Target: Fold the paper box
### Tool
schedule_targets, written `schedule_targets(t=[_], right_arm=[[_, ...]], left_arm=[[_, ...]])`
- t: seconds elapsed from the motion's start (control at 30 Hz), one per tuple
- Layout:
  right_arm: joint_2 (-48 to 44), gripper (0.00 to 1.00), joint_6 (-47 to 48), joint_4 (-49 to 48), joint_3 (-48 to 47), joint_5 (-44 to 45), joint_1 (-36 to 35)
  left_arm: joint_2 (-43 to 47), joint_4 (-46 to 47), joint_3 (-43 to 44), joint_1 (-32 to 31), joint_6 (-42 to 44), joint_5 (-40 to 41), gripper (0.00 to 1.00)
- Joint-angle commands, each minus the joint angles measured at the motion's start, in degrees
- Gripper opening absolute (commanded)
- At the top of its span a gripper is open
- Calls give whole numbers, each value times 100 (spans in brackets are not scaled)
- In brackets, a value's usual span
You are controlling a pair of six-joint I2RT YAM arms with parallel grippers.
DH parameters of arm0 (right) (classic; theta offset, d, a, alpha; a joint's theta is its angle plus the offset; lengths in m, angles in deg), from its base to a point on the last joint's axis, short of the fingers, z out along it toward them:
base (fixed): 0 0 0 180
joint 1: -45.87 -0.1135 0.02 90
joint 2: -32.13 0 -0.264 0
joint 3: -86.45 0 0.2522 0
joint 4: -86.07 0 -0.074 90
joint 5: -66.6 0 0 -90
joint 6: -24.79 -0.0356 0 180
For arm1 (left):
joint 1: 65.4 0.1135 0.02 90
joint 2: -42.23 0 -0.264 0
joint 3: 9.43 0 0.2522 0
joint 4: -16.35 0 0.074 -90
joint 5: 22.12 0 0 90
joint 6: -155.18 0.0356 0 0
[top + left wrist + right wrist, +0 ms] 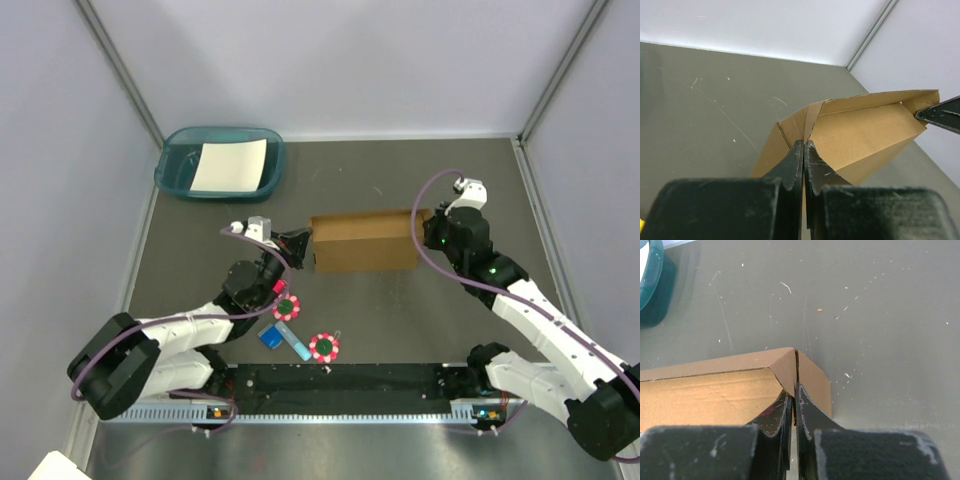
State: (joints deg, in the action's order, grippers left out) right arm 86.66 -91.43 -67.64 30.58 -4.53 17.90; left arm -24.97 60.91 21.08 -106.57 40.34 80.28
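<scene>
Top external view gives you the paper box (365,242) near the middle of the counter (400,320), a long brown cardboard shape lying crosswise between your two arms, partly formed, with its long panel facing up. Its left end meets your left pincer (305,245) and its right end meets your right pincer (425,232), so the box spans the gap between them.

On the left wrist view, your left pincer is pressed shut to a thin slit, and a folded cardboard corner runs down into that slit; brown shows between the fingers lower down, so it is pinching the box's end. From there you look along the inside of the box: one wall stands up, another slopes away, and the dark tip of the other pincer touches the far corner.

On the right wrist view, your right pincer is likewise narrowed to a slit, clamped where two end panels meet at a seam.

Nearer the arm bases, below the left end of the box, lie two round red-and-green pieces (288,307) and a small blue item (270,338), apart from the box. In the far left corner sits a teal tray (172,170) holding a white sheet (230,165).
</scene>
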Motion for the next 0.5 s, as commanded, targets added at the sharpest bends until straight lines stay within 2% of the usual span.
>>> schedule_targets(t=[0.0,0.1,0.2,0.33,0.47], right_arm=[[208,0,-94,1128,168,-129,-51],[199,0,-94,1128,150,-121,-51],[173,5,-94,1137,106,-130,-51],[76,20,-120,1216,1,-121,-51],[-47,28,-112,1357,-210,-94,-51]], left_arm=[[-171,-2044,-339,30,550,596,0],[-127,-1975,-383,21,612,675,4],[-118,-1948,-357,-5,726,693,4],[-197,-1939,-269,-67,753,728,4],[-162,-2018,-164,-102,744,763,4]])
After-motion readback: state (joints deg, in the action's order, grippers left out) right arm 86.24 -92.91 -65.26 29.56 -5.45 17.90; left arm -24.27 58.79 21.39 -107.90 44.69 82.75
